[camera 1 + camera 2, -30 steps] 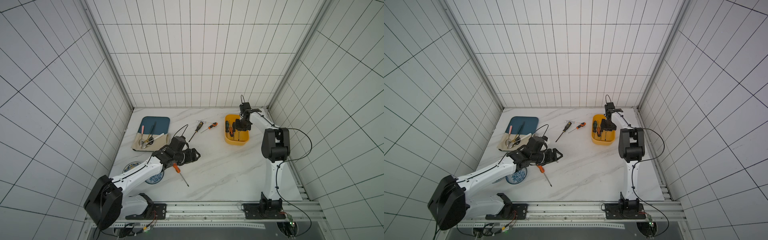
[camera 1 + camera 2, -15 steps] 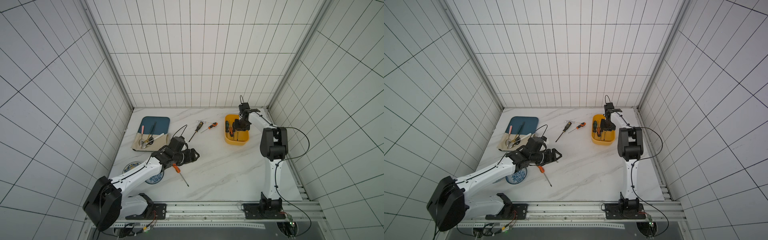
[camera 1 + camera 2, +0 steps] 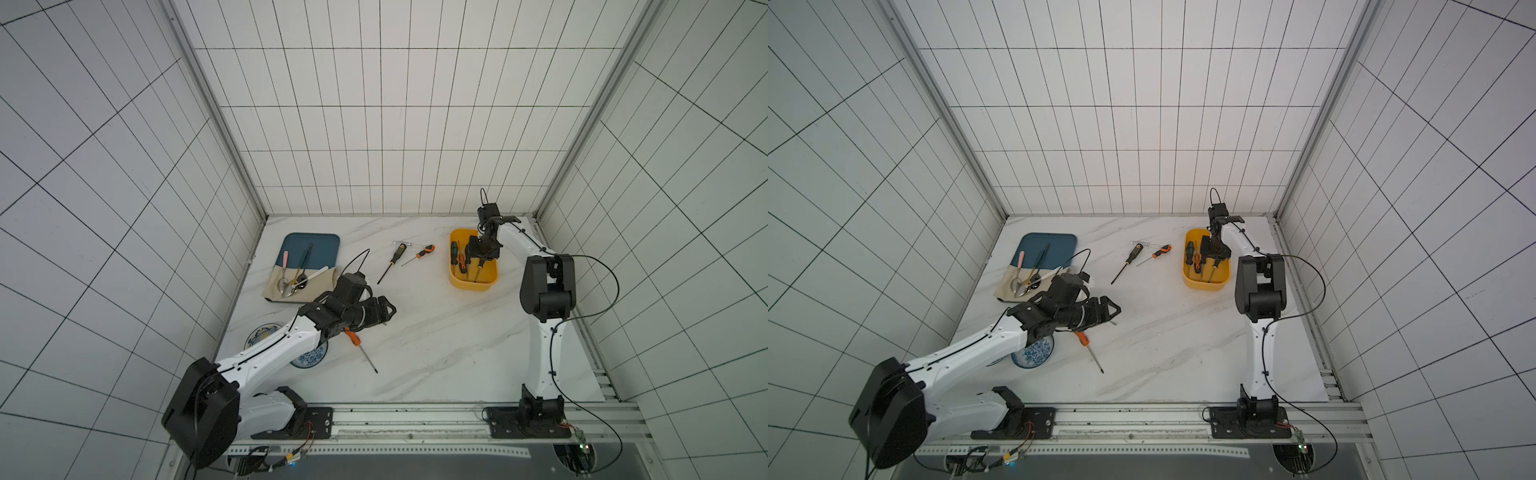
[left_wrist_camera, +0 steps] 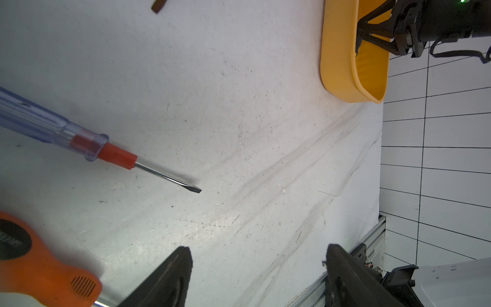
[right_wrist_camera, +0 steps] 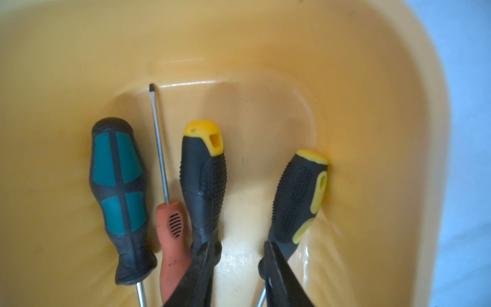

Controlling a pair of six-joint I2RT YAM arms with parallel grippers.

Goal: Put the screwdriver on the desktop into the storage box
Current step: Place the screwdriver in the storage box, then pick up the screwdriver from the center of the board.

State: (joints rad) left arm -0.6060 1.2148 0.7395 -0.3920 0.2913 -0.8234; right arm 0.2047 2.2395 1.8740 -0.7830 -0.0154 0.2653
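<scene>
Advice for the release: right claw [image 5: 240, 245] is down inside the storage box [image 3: 473, 286], jaws slightly apart with bare box floor between them, gripping nothing. The black-and-yellow screwdriver [image 5: 300, 191] lies right beside it, maybe touching, hard to tell. I'd lift straight up so nothing gets dragged out. Left claw [image 4: 259, 248] is wide open and empty over the desk [image 3: 436, 345], near the orange screwdriver [image 3: 353, 337] at near left. That one's next, I reckon.

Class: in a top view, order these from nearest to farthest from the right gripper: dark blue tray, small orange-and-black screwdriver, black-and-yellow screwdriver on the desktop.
From the right gripper:
1. Small orange-and-black screwdriver, just left of the storage box.
2. Black-and-yellow screwdriver, further left.
3. Dark blue tray, far left.
</scene>
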